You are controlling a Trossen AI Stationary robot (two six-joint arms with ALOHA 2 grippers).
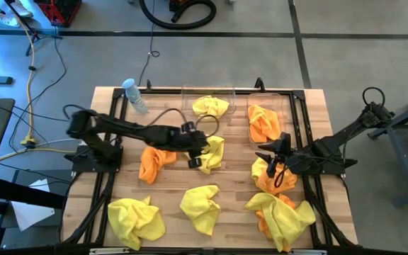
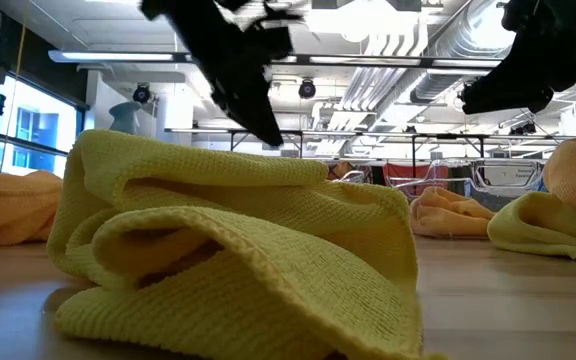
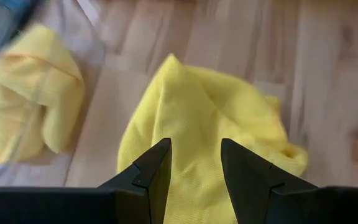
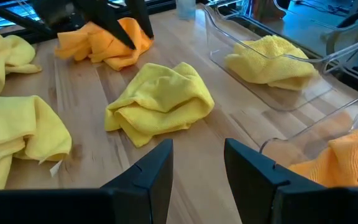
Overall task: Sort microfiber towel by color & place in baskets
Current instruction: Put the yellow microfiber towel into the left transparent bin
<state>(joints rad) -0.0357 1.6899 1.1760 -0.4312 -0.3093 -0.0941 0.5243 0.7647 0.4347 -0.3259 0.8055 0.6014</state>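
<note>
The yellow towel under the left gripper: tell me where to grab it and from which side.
Come straight down on the yellow towel and pinch its raised middle fold. It lies bunched on the table, and the open left gripper hangs right above it.

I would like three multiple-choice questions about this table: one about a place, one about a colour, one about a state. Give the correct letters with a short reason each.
1. Where does the left gripper hover?
A. over a yellow towel near the table's middle
B. inside the right basket
C. over the bottle

2. What colour is the towel in the right basket?
A. yellow
B. orange
C. blue

3. How do the right gripper's fingers stand?
A. shut on a towel
B. open, holding nothing
C. shut on the bottle

Answers:
1 A: the left wrist view shows yellow cloth directly beyond its fingers.
2 B: the high view shows an orange towel inside it.
3 B: the right wrist view shows bare table between them.
</note>
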